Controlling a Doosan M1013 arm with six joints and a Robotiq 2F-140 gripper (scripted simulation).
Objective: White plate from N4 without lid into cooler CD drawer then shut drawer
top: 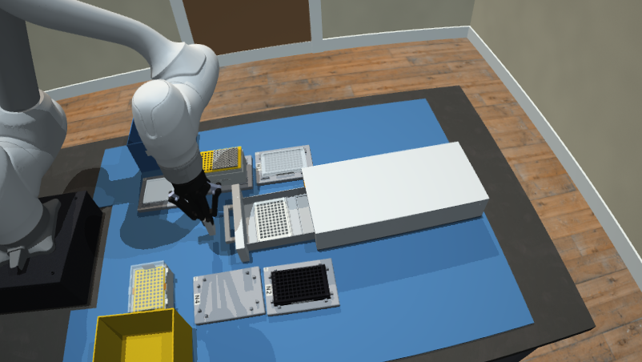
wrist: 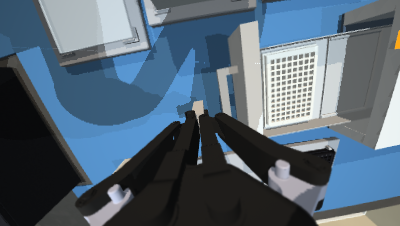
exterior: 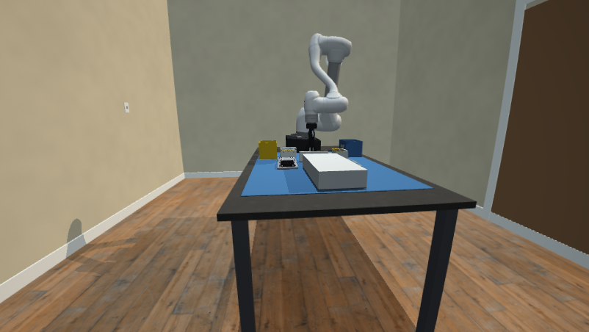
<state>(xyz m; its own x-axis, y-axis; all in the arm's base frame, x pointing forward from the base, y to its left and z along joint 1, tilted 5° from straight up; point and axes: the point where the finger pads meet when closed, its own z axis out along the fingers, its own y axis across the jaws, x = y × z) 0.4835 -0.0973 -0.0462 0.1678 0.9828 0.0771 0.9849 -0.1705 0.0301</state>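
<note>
With the white plate [top: 271, 219] already lying flat in the open drawer [top: 300, 238] of the cooler CD [top: 395, 184], the tool [top: 210, 225], pinched shut on nothing, hangs just before the bar handle [top: 227, 223], so judging by this the closing step is in hand and calls for a straight push.

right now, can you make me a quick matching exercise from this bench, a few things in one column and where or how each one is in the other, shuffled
Things:
1. white plate
2. nest N4
3. gripper
4. black plate

States:
a. shut, holding nothing, beside the bar handle
b. bare, no plate on it
c. lying in the open drawer
d. sitting on nest N2

Pairs: 1-c, 2-b, 3-a, 4-d
</note>
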